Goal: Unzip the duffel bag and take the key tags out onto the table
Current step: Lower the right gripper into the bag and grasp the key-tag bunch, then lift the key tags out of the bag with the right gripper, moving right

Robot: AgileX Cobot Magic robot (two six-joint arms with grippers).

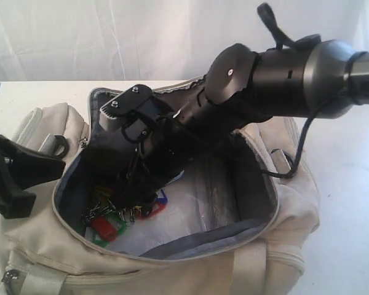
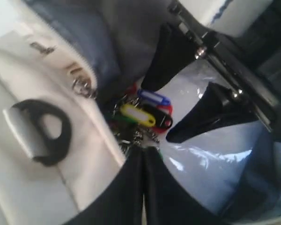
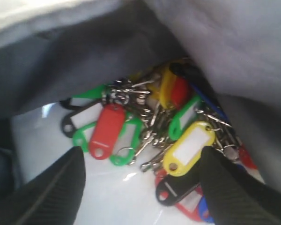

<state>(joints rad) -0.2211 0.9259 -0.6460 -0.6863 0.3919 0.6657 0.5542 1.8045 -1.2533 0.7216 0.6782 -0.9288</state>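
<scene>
The beige duffel bag point(image 1: 246, 264) lies unzipped on the white table point(image 1: 350, 203), showing its grey lining point(image 3: 84, 56). The key tags point(image 1: 120, 215) lie bunched at the left end of the bag's floor, red, yellow, green, blue and black ones on metal rings point(image 3: 150, 126) point(image 2: 140, 115). My right gripper point(image 1: 132, 190) reaches down into the bag and stands open point(image 3: 140, 173), one finger on each side of the bunch, just above it. My left gripper point(image 1: 56, 165) is at the bag's left rim, its fingers pressed together there point(image 2: 143, 149).
A glossy white plastic sheet point(image 1: 190, 215) covers the bag's floor. A black-and-metal strap ring point(image 2: 47, 131) sits on the bag's left end beside my left gripper. The right arm point(image 1: 283, 74) spans the opening. A white curtain point(image 1: 111, 37) hangs behind.
</scene>
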